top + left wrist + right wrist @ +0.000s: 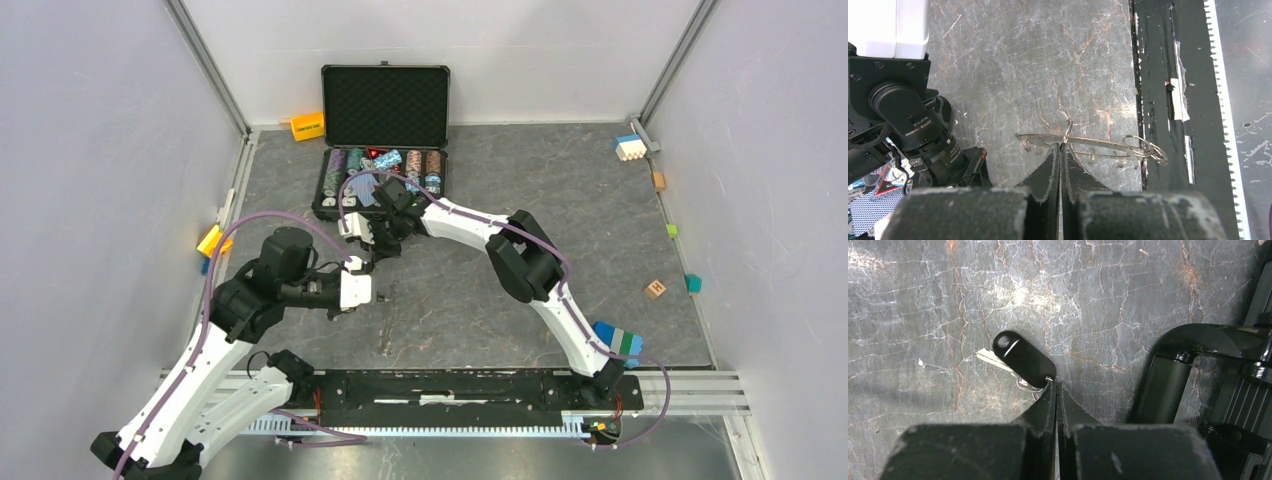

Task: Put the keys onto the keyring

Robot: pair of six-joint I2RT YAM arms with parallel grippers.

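the left claw (pixel 1060 152) was clamped on the keyring (pixel 1093 143), which sat edge-on with its long axis left to right at mid-frame. the right claw (pixel 1055 390) pinched the keys (pixel 1023 359) by their small loop, black head pointing upper left, just above the left claw in the top view.

Bright, even overhead light, soft shadows, mild glare on the table (pixel 1018 295).
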